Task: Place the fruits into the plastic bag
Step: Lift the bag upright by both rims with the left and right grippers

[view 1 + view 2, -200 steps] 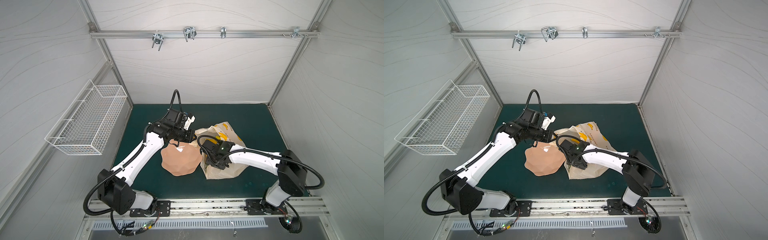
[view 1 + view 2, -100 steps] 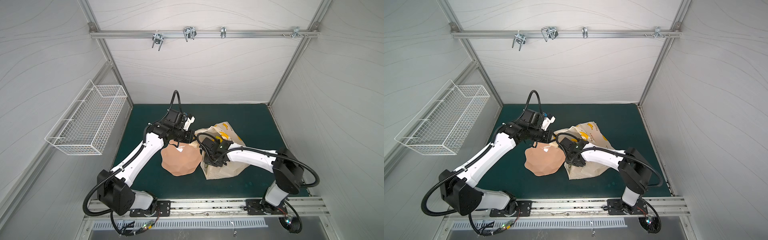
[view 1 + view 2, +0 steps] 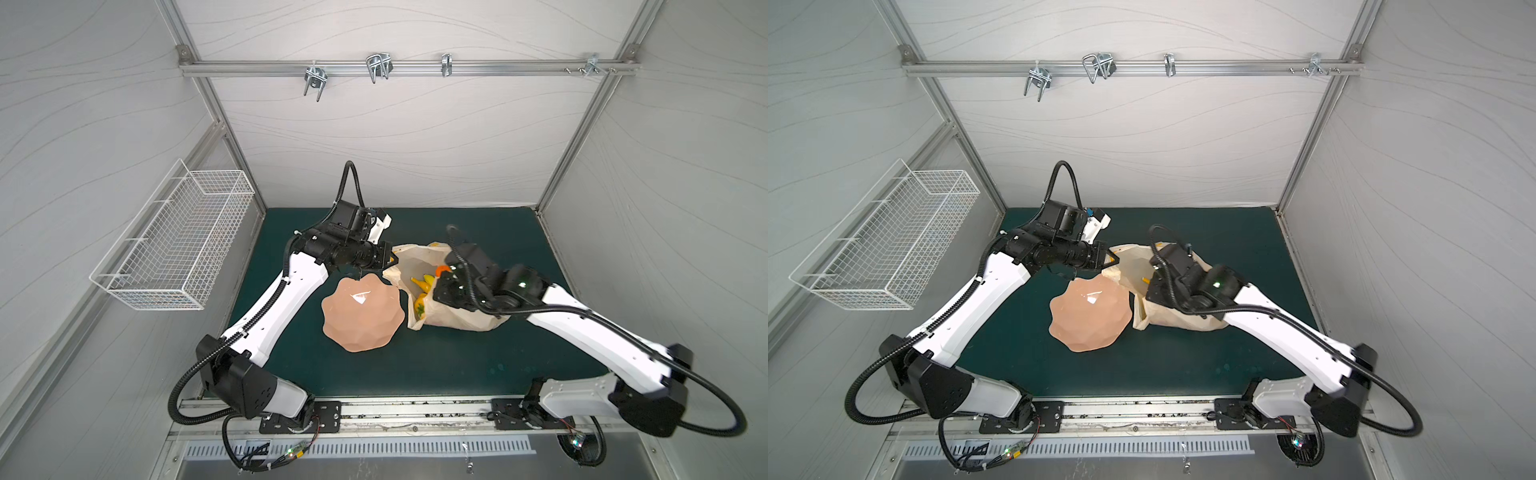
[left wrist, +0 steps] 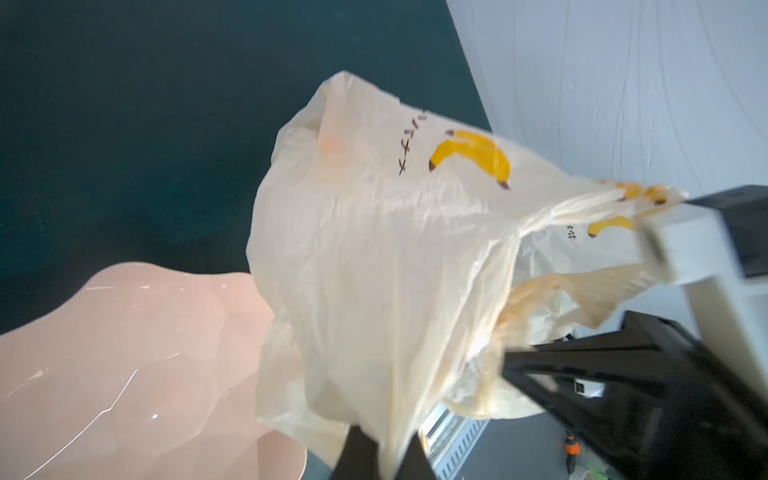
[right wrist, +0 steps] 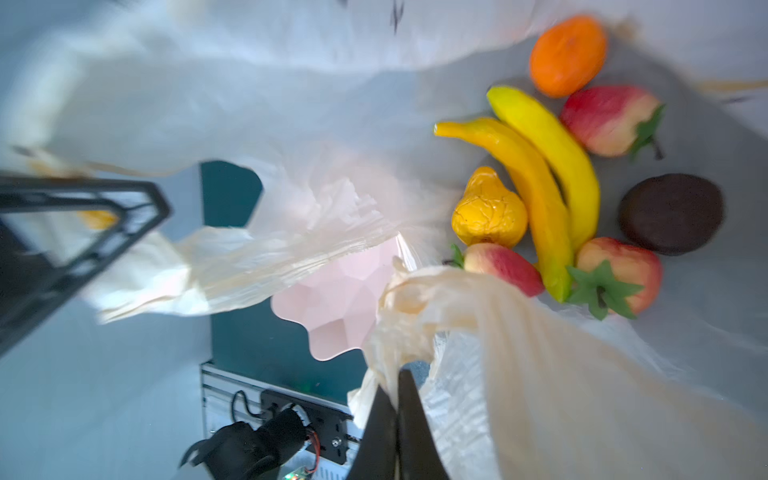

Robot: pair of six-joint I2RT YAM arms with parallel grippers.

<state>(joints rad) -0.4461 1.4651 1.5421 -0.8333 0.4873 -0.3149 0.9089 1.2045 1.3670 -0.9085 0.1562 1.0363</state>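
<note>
The left tool (image 4: 386,453) is nipped tight on the film of the plastic bag (image 4: 374,249), and the right tool (image 5: 397,399) is clamped on the opposite rim, I judge to stretch the mouth wide. The fruits (image 5: 552,187) lie inside, right of centre in both top views. The pink plate (image 3: 361,320), bare, sits just left, perhaps touching the bag; the right arm covers much of the bag on the table (image 3: 457,361)

- I get bright, even light in both top views; white glare streaks the pink scalloped plate (image 3: 361,320).
- My wrist views smear: the thin cream translucent plastic bag (image 5: 249,83) is blurred near the lens.
</note>
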